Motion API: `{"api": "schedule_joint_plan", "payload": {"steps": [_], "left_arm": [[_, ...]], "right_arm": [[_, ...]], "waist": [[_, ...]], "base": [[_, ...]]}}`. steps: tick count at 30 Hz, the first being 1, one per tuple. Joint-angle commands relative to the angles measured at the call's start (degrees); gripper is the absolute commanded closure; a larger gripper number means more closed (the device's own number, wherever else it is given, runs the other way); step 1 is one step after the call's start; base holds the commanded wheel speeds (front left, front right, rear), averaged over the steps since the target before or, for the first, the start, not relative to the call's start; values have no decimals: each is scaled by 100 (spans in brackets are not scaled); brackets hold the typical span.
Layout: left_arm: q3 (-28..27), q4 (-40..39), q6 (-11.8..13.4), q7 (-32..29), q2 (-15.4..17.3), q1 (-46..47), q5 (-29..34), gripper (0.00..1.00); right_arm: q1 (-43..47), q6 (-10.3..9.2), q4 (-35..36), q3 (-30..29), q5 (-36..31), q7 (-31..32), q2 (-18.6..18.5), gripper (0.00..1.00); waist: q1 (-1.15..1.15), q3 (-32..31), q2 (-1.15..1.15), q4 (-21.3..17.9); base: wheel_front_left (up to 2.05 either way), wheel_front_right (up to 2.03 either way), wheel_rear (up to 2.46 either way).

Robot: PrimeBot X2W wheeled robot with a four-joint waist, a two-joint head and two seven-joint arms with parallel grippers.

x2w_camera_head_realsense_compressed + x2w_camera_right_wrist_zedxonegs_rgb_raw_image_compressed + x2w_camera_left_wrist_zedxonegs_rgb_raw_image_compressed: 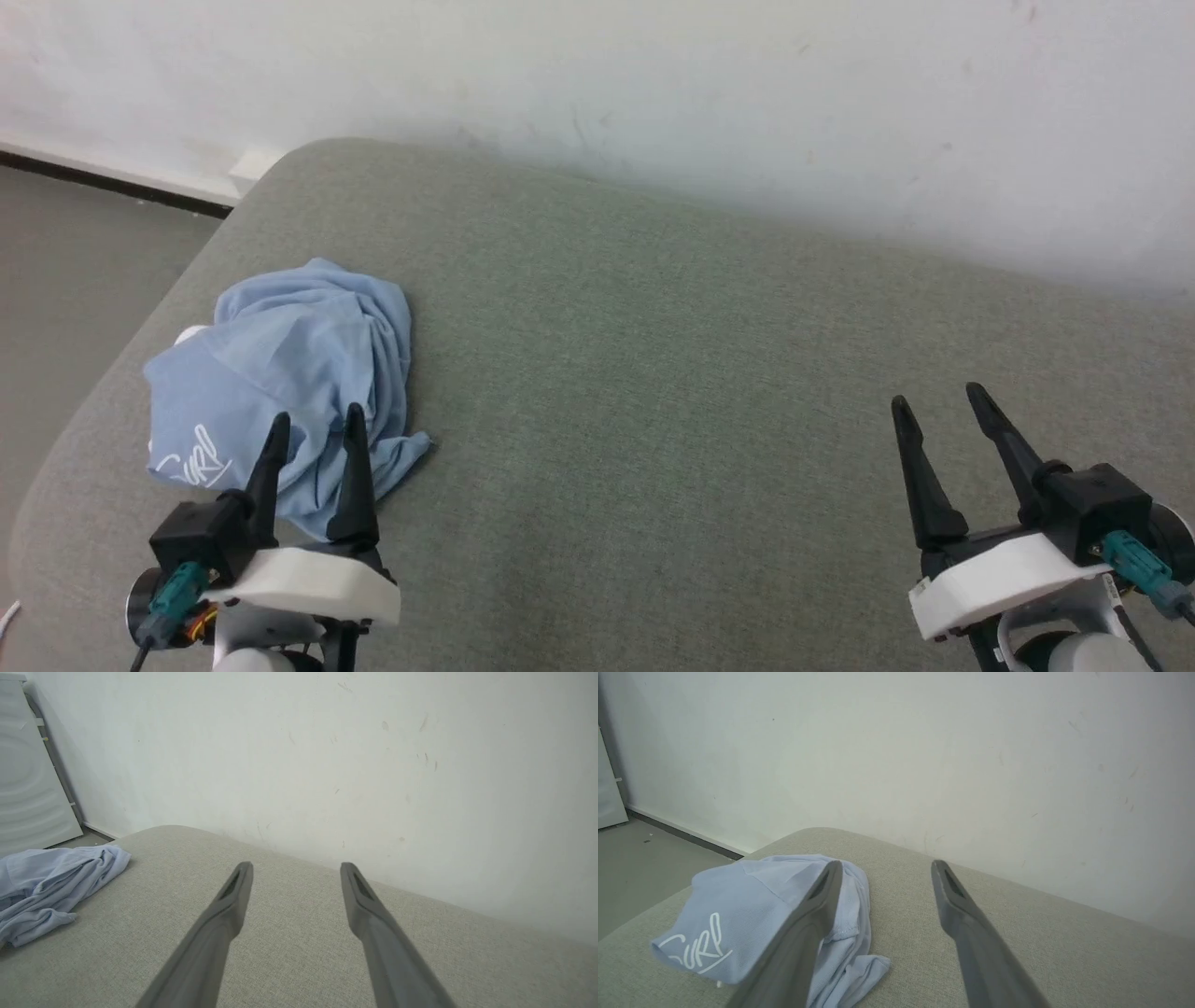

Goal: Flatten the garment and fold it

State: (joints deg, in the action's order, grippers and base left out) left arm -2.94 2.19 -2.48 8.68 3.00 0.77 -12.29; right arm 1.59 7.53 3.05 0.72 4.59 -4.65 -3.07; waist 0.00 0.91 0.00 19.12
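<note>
1. Grey-green padded cushion (pixel 653 373) against a white wall (pixel 653 75), that's my feed.
2. Garment (pixel 280 373) sits crumpled near its left edge, logo up.
3. Left fingers (pixel 355 467) spread wide over its near edge, holding nothing.
4. Right fingers (pixel 920 476) wide too, well apart from it.

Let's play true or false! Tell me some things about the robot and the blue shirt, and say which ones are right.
1. The shirt lies crumpled in a heap on the grey cushion. True.
2. The left gripper is shut on the shirt. False: it is open, near the shirt, not gripping it.
3. The right gripper is open over bare cushion. True.
4. The shirt is plain, with no writing. False: white cursive writing shows on it.
5. The shirt lies closer to the right gripper. False: it lies by the left gripper.
</note>
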Motion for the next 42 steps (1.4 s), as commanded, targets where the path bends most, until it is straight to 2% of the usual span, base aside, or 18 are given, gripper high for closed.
{"api": "schedule_joint_plan", "payload": {"steps": [1, 8, 15, 21, 27, 33, 41, 42], "left_arm": [[-59, 6, -19, 61, -8, 65, -104, 0], [-189, -11, 6, 145, -9, 277, -276, 0], [-547, 161, -96, 229, 8, 1112, -231, 0], [-804, 1073, -172, 212, 395, 2208, -278, 0], [-821, 2592, -269, -1022, 1075, 3144, -553, 0], [-814, 3974, -331, -2488, 1549, 3527, -831, 0], [-567, 5124, -436, -4053, 1709, 3778, -1167, 0], [-551, 5217, -445, -4162, 1714, 3809, -1215, 44]], "right_arm": [[44, -3, 56, 19, 5, -42, 12, 0], [-46, -3, 161, 67, -7, 10, 13, 0], [-249, -3, 332, 108, -129, 149, 14, 0], [-433, -3, 423, 79, -179, 205, 15, 0], [-585, -4, 422, 83, -136, 182, 16, 0], [-691, -4, 352, 70, -39, 111, 17, 0], [-780, -4, 283, 132, 92, 84, 18, 0], [-796, -4, 277, 145, 100, 84, 18, 0]], "waist": [[0, 41, 0, 88], [0, 264, 0, 184], [0, 778, 0, 85], [0, 1258, 0, -87], [0, 1567, 0, -287], [0, 1727, 0, -422], [0, 1842, 0, -401], [0, 1844, 0, -396]], "base": [[0, 0, 0], [0, 0, 0], [0, 0, 0], [0, 0, 0], [0, 0, 0], [0, 0, 0], [0, 0, 0], [0, 0, 0]]}}
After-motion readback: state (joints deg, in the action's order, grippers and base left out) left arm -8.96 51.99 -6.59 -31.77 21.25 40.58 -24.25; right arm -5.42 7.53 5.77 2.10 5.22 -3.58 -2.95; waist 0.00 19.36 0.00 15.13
